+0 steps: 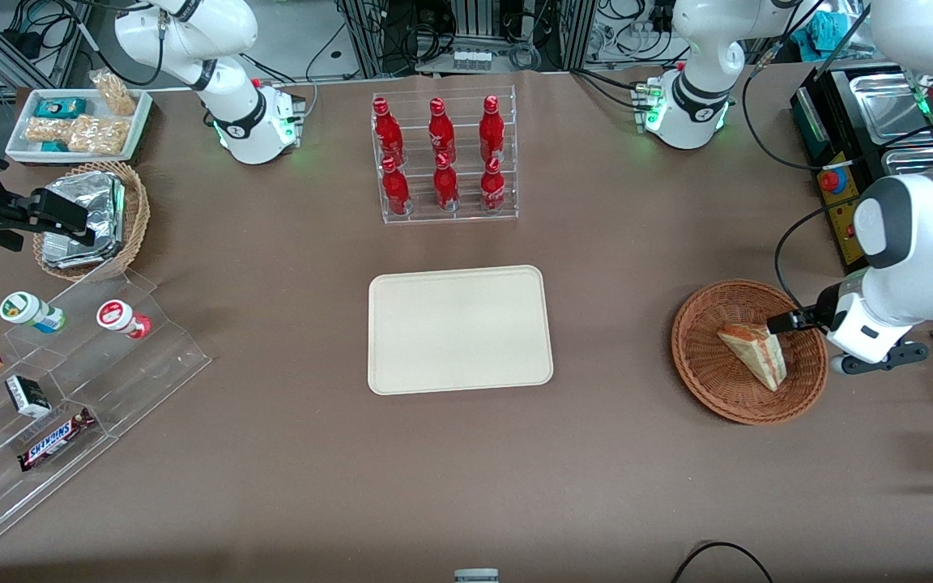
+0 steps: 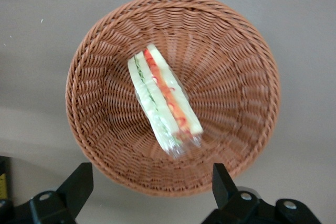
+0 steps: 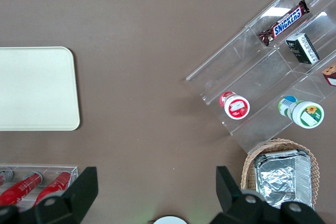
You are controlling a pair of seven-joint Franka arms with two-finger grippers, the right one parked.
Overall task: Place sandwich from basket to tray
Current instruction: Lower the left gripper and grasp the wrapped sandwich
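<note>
Item: sandwich [image 2: 164, 98], a pale bread wedge with red, orange and green filling along its cut edge, apparently in clear wrap; it lay on its side inside the basket [image 2: 236, 56], a shallow reddish-brown wicker bowl toward the working arm's end of the table. Destination: tray [image 1: 459, 329], cream-beige, bare, at mid-table and well apart from the basket; a clear rack of red bottles [image 1: 443, 156] stood farther from the front camera than the tray. Gripper [image 2: 152, 184]: above the basket near its rim, fingers [image 2: 79, 182] spread wide, holding nothing and not touching the sandwich. Step in hand, as judged: approach for the pick; no grasp yet made. The next move appeared to call for centring over the wedge, turning the wrist so the jaws straddled its narrow thickness rather than its length, descending into the bowl clear of the wicker wall, and closing gently, since soft bread would crush and wrap might slip.
</note>
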